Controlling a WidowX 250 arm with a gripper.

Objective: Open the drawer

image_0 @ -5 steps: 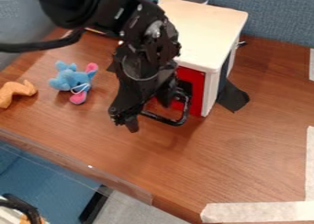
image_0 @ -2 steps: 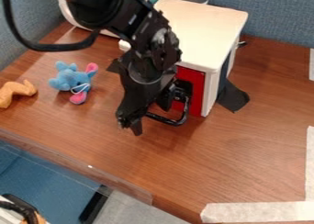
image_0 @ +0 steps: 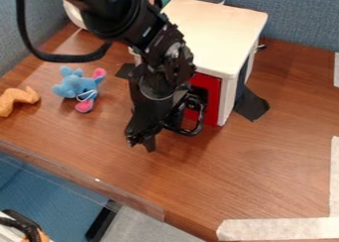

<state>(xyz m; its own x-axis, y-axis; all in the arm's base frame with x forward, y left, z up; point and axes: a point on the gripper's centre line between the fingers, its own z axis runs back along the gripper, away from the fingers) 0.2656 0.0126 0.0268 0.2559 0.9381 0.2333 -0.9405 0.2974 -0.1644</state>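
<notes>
Handle: the black loop (image_0: 190, 132) is sitting to the right of the gripper's (image_0: 141, 143) tips and slightly higher in the view, projecting from the drawer's red front (image_0: 211, 98).
Handle's long side: its outer bar is running roughly left to right, dipping a little toward the right; its left end is meeting the gripper's outline, and whether they are touching I cannot tell.
Drawer: seemingly sitting shut, its red front lining up with the white box's (image_0: 218, 30) near edge.
Jaws: pointing down toward the table (image_0: 265, 161); whether they are apart, together or clamped on the handle, I cannot tell.
Arm: the one black arm (image_0: 136, 23) is slanting in from the upper left, bending at the wrist, its gripper hanging steeply in front of the box and covering part of the red front.
Coming move: probably calling for hooking or gripping the bar from its left end, then pulling away from the red front.
Risk: tips standing left of the loop could be missing the bar, or pushing it sideways and twisting the box.
</notes>
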